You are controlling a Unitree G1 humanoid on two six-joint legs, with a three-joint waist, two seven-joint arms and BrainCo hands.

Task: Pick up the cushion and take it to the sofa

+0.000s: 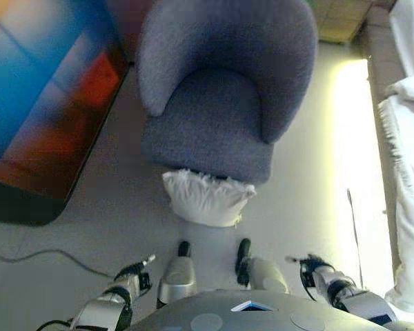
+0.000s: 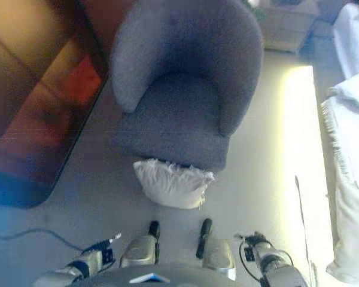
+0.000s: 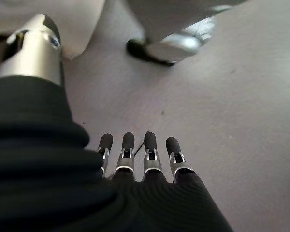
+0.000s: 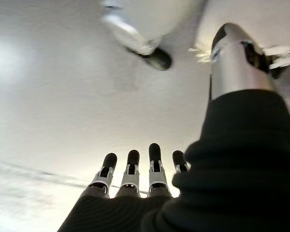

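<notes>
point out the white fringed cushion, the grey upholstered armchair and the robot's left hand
white fringed cushion [image 1: 205, 200], left eye view, middle of its front face
grey upholstered armchair [image 1: 207, 127], left eye view, seat pad
left hand [image 3: 135, 159], left wrist view, on a straight finger

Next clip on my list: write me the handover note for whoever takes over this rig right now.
Left hand: open, fingers straight, holding nothing, low at the robot's left side above the floor.
Right hand: open, empty, low at the right side.
White cushion: on the floor, leaning against the front of the grey armchair, directly ahead of the robot.
Done: nothing yet; neither hand touches the cushion.
Left: reach down, grasp the cushion, lift it and carry it to the sofa. White fabric lies along the right edge; whether that is the sofa cannot be told.
</notes>
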